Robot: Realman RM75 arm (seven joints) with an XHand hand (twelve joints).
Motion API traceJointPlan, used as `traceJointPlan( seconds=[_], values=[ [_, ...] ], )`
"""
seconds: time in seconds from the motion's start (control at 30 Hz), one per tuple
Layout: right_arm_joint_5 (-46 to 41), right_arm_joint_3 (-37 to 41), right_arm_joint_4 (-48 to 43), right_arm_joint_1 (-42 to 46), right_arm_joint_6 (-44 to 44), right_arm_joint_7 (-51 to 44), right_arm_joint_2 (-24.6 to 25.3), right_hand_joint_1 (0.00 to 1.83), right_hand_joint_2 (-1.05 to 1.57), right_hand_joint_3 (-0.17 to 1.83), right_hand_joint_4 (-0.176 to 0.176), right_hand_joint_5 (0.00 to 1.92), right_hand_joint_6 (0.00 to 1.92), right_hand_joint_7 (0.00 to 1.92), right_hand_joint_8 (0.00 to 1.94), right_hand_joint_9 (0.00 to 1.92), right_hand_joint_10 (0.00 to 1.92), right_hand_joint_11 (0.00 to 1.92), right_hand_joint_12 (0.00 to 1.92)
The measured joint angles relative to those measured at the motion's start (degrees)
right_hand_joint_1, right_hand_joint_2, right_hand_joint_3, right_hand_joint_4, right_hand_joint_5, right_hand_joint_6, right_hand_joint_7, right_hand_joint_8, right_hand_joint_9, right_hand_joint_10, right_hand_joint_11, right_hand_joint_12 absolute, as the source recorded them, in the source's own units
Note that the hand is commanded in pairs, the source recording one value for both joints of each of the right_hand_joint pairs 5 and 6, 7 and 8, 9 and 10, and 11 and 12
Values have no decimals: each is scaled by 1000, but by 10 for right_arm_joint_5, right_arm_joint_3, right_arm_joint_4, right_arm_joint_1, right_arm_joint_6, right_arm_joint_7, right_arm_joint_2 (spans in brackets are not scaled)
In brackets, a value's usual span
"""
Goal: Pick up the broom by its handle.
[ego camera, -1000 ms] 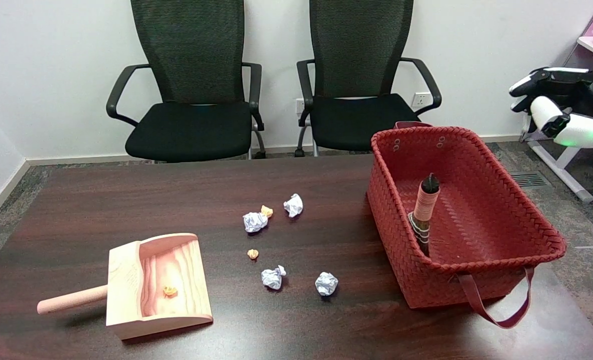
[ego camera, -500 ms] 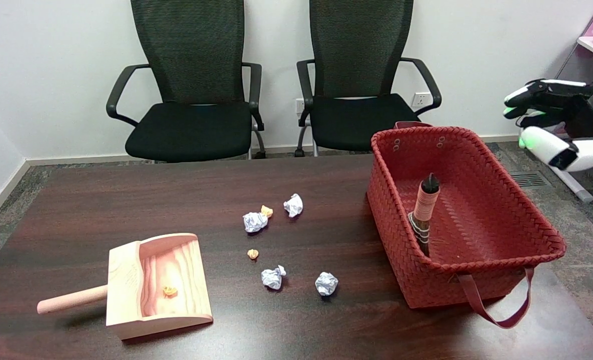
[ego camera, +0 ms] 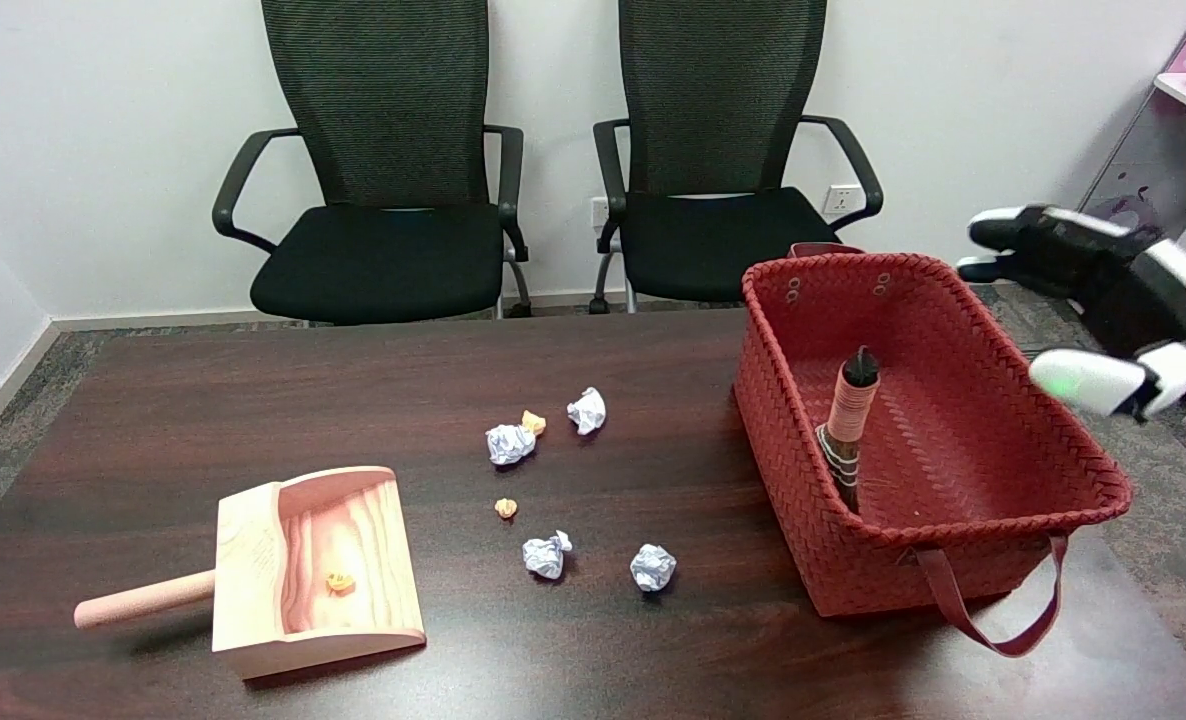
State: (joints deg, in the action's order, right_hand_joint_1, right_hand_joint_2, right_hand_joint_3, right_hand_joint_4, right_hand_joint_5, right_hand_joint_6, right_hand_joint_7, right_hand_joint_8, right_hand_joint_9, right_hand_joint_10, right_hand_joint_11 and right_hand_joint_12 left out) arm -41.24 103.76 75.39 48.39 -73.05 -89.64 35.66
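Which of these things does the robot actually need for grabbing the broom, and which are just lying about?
Needed:
small broom with pink wrapped handle
black-and-white right hand
red woven basket holding the broom

Lying about:
pale wooden dustpan
crumpled paper balls
two black mesh chairs

My right hand (ego camera: 1103, 300) has come down and swung in leftward over the last second. It was up high off to the side, and now it hangs just past the right rim of the red basket (ego camera: 1073, 400), fingers (ego camera: 998, 228) spread and pointing left, holding nothing.
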Motion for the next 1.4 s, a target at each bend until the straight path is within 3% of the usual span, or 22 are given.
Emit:
traceJointPlan(
  seconds=[0.2,0.43,0.97,1.4],
  values=[
    [23,-37,15,5,13,9,-3,964,25,798,-176,311,311,311,311,168,168,316,316],
    [40,-89,27,-19,29,-1,-17,964,23,792,-176,274,274,274,274,230,230,387,387],
    [50,-191,45,-116,58,-17,-31,951,2,806,-176,258,258,258,258,318,318,497,497],
    [40,-271,37,-207,69,-26,-9,921,40,789,-176,260,260,260,260,346,346,538,538]
  ],
)
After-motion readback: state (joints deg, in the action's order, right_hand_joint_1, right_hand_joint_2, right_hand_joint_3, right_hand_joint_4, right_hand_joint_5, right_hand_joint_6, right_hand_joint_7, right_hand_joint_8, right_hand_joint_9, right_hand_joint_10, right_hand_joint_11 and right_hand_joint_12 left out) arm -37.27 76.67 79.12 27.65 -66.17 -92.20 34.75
